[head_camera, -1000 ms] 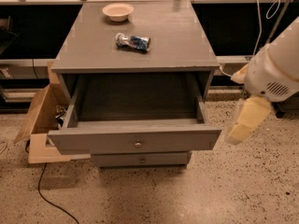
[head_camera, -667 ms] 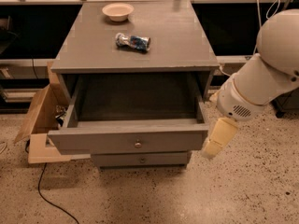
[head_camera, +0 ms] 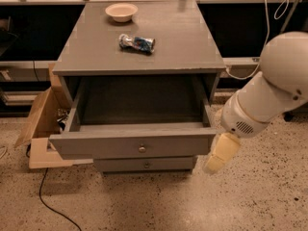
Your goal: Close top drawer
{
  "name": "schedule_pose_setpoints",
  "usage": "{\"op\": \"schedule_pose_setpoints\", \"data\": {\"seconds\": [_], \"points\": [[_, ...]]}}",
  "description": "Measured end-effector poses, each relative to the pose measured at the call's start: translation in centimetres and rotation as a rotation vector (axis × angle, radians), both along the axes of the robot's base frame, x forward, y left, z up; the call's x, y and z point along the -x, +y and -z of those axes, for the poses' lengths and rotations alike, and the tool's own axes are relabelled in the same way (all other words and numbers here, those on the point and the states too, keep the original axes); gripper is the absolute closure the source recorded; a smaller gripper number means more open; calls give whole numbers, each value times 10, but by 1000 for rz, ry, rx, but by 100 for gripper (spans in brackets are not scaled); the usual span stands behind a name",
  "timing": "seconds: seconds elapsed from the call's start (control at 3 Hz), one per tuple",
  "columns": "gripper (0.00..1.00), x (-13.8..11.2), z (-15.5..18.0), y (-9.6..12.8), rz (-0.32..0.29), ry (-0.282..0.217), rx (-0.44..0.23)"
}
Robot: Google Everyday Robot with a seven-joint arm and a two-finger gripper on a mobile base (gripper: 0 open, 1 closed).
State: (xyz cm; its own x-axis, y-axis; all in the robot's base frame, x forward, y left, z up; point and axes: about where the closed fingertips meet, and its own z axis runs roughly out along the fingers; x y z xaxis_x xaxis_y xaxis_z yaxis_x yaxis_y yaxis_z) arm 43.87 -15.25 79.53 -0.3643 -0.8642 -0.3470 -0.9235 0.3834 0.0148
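Since the cream-coloured tool [head_camera: 220, 154] is now lower and further left than a sec ago, it hangs just beside the right front corner of the top drawer [head_camera: 110, 146], the long grey-painted wooden front w/ a small round metal knob [head_camera: 142, 148] at centre. The tool is apart; can't tell if it touches the front. The drawer itself is unmoved: pulled right out, overhanging the narrower grey drawer front [head_camera: 163, 164] below. So, I judge, approach nearly done, push not yet begun.

Contents: the drawer's inside shows only bare grey boards. To its left, an open brown cardboard box [head_camera: 38, 124] on the floor holds sth small and dark, not identifiable. Further back, on the grey table [head_camera: 183, 47], lies a crumpled blue-and-silver can [head_camera: 137, 43]. Beyond that stands a small cream bowl [head_camera: 121, 11], apparently empty.
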Motion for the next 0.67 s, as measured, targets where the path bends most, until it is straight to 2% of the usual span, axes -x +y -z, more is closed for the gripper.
{"op": "schedule_pose_setpoints", "data": {"seconds": [0.33, 0.67], "points": [[0, 17, 57, 11, 55, 98, -35], [0, 20, 91, 20, 89, 145, -49]]}}
